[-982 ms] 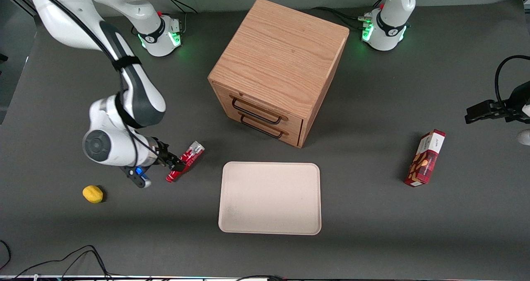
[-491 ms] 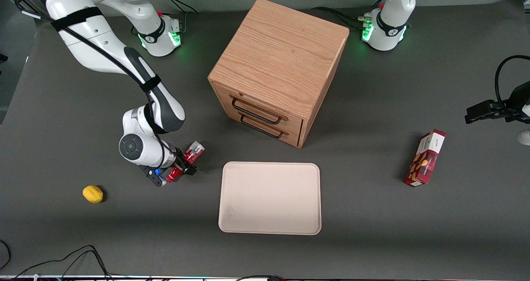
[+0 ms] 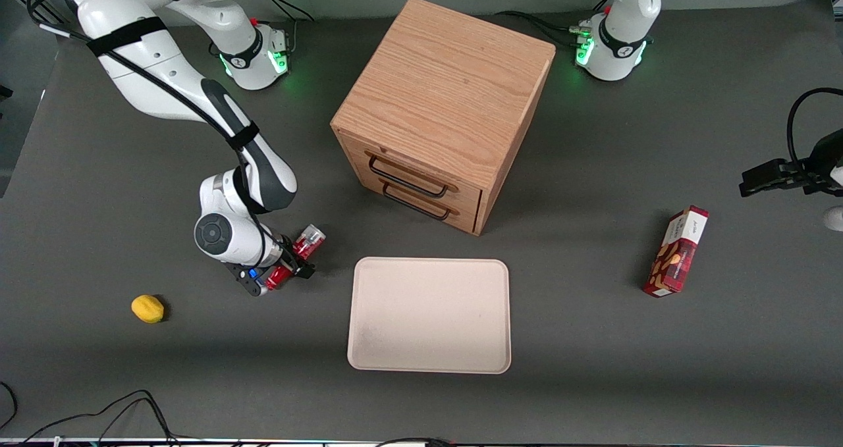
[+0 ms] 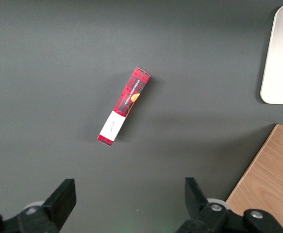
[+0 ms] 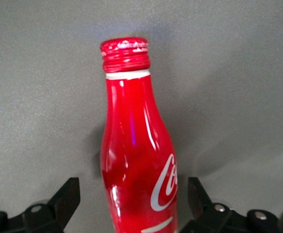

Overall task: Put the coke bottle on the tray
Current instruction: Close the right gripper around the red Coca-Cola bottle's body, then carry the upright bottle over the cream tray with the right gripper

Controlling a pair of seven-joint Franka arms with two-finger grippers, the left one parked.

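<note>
One gripper (image 3: 288, 268) now astride the lying coke bottle (image 3: 298, 257), fingers spread, nearer the tray (image 3: 428, 361) than before.

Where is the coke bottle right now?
The coke bottle lies on the table between the open gripper's fingers, beside the tray, toward the working arm's end.

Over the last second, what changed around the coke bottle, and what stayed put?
The gripper moved in toward the tray's side and came down over the coke bottle, which lies on the table; its fingers now straddle the bottle's body, open and not yet closed on it. The bottle itself barely shifted. The tray, drawer cabinet, snack box and yellow fruit stayed where they were.
</note>
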